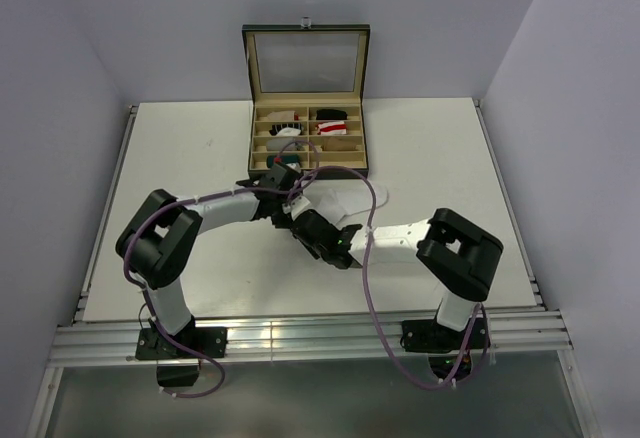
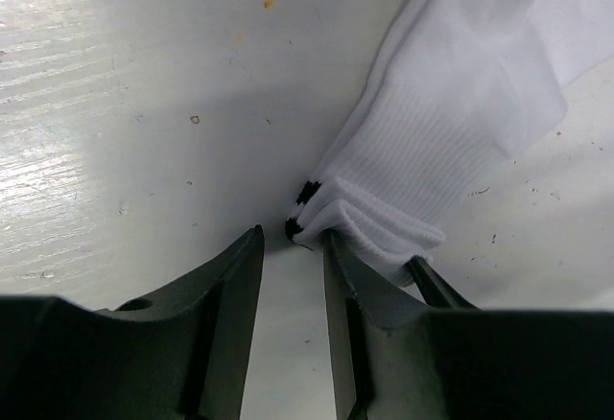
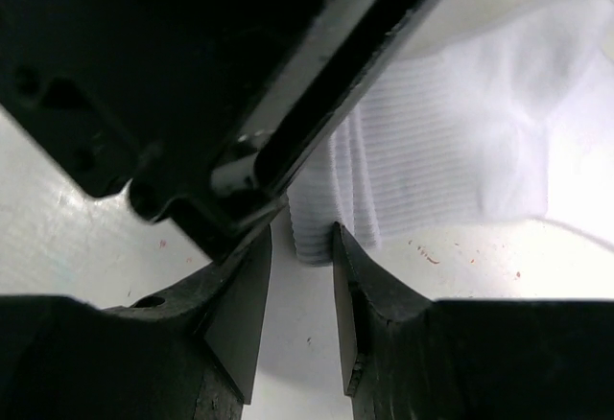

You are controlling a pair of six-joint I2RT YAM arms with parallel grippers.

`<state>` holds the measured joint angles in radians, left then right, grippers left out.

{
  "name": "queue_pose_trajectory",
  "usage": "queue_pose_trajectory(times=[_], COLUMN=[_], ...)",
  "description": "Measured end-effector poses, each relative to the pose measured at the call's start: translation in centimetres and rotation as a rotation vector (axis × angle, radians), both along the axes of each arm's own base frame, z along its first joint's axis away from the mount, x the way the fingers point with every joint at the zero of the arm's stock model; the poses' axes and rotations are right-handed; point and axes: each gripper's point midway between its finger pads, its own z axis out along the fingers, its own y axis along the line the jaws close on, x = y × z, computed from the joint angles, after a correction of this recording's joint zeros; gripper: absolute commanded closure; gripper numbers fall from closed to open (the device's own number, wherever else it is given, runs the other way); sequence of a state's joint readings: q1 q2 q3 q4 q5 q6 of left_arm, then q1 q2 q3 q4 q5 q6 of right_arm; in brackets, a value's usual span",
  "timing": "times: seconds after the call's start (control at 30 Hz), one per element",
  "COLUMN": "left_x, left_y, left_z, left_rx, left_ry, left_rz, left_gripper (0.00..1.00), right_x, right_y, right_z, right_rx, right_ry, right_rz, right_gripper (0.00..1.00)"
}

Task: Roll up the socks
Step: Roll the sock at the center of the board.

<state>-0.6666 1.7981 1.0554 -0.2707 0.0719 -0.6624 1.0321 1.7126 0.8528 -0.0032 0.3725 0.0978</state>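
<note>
A white sock (image 1: 345,201) with dark cuff stripes lies flat on the table in front of the box. In the left wrist view its folded cuff (image 2: 317,211) sits right at the tips of my left gripper (image 2: 292,233). That gripper is open and bare table shows between its fingers. My right gripper (image 3: 302,231) is open too, and the cuff's folded edge (image 3: 309,238) lies just at its fingertips. Both grippers meet at the cuff end (image 1: 300,213), the left one partly over the right. A red-and-white striped sock (image 1: 333,128) lies in the box.
The open compartment box (image 1: 262,148) stands at the back, its glass lid (image 1: 305,58) upright, with small dark and white bundles in its cells. A purple cable (image 1: 365,198) arcs over the sock. The table's raised rails run along the left and right edges.
</note>
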Motion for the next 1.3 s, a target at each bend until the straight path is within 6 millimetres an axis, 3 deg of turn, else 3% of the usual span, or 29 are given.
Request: queue_pose_trajectory(times=[0.37, 0.63, 0.83, 1.0, 1.3], left_x=[0.4, -0.4, -0.4, -0.4, -0.2], left_y=[0.6, 1.4, 1.5, 1.5, 1.5], left_z=[0.0, 0.0, 0.0, 0.0, 0.0], left_rx=[-0.002, 0.01, 0.014, 0.017, 0.023], left_ry=[0.006, 0.015, 0.014, 0.014, 0.013], left_rz=[0.002, 0.006, 0.003, -0.001, -0.012], left_gripper=[0.62, 0.62, 0.62, 0.62, 0.62], right_x=[0.1, -2.3, -3.6, -3.2, -1.5], right_y=[-0.1, 1.1, 0.1, -0.7, 0.9], right_z=[-0.3, 0.5, 0.5, 0.8, 3.1], right_rx=[-0.038, 0.025, 0.063, 0.095, 0.164], right_ry=[-0.005, 0.091, 0.084, 0.003, -0.138], right_rz=[-0.084, 0.012, 0.053, 0.067, 0.132], right_gripper=[0.63, 0.62, 0.61, 0.51, 0.48])
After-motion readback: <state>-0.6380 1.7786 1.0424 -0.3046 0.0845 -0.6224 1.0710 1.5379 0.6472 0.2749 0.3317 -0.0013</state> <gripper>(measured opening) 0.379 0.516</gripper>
